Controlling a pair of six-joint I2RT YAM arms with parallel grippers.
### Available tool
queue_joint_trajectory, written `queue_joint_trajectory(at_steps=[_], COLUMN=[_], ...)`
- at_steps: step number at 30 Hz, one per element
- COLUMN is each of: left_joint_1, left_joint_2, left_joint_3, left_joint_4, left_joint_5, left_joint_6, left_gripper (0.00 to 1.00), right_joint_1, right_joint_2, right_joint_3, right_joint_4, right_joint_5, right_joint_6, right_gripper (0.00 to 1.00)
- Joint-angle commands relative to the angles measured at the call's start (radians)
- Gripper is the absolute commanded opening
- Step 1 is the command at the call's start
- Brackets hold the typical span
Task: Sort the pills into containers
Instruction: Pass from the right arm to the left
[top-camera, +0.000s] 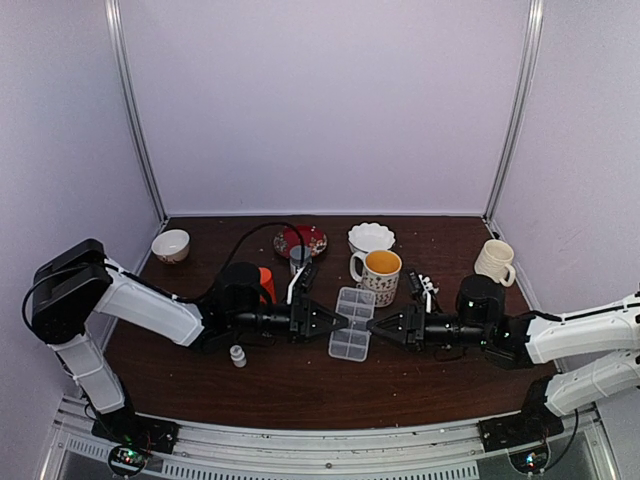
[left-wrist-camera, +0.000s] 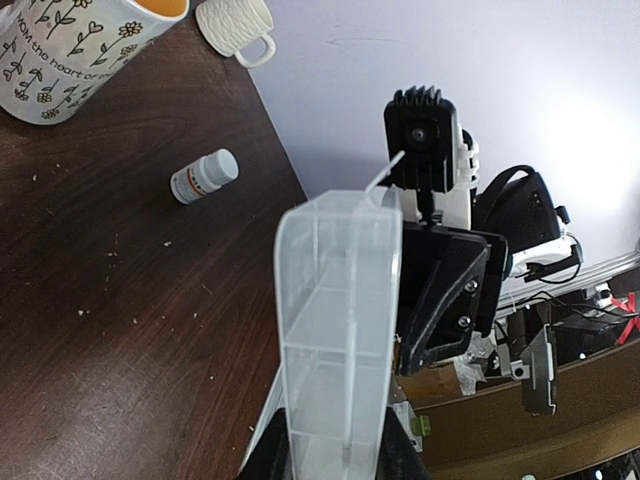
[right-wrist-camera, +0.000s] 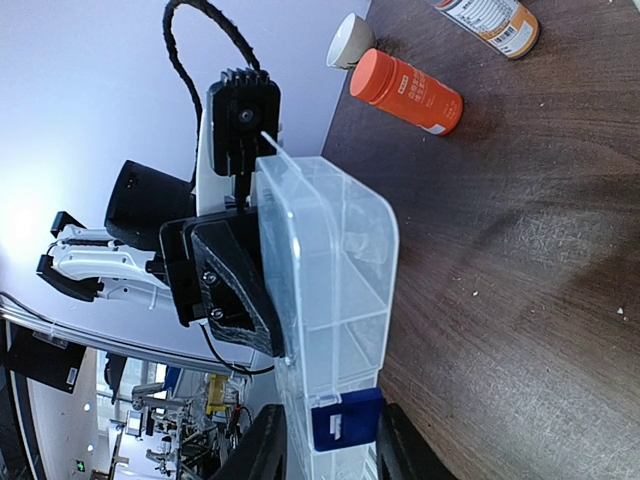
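- The dark wooden table (top-camera: 300, 385) is scuffed and dotted with pale specks. They are too small to tell pills from crumbs.
- A small white bottle (top-camera: 238, 355) stands just beside the left arm, and a sideways swing could knock it over.
- The pill box (top-camera: 352, 322) is held in the air above mid-table between both arms, in front of the flowered mug (top-camera: 379, 275). No pills can be made out in its clear cells.
- The left gripper (top-camera: 335, 322) is clamped narrowly on the box's left edge.
- The right gripper (top-camera: 375, 325) is closed narrowly on the opposite end, its fingers either side of the blue latch (right-wrist-camera: 345, 420).
- Risk: the arms hold thin edges of a light, slick box. If one pulls or twists out of step, the box may slip free, flex or snap open with a jolt and scatter its contents.
- Farther back are an orange bottle (right-wrist-camera: 405, 92), a cream mug (top-camera: 495, 262), a white scalloped bowl (top-camera: 371, 238), a red patterned plate (top-camera: 300, 240) and a small bowl (top-camera: 171, 245).
- Plain pale lilac walls (top-camera: 320, 100) close in the back and sides.
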Motion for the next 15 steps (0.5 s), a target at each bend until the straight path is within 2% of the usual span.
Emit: queue_joint_trajectory(at_steps=[1, 15], left_joint_1=[0.02, 0.019], left_joint_2=[-0.009, -0.02], left_joint_3=[0.005, -0.003], left_joint_4=[-0.239, -0.258], left_joint_5=[-0.093, -0.109], left_joint_6=[0.085, 0.092], left_gripper=[0.08, 0.08], right_joint_1=[0.005, 0.005], right_joint_2=[-0.046, -0.101], right_joint_3=[0.015, 0.016], right_joint_4=[0.112, 0.104], right_joint_5=[-0.037, -0.037], right_joint_6=[0.007, 0.006], right_gripper=[0.31, 0.31])
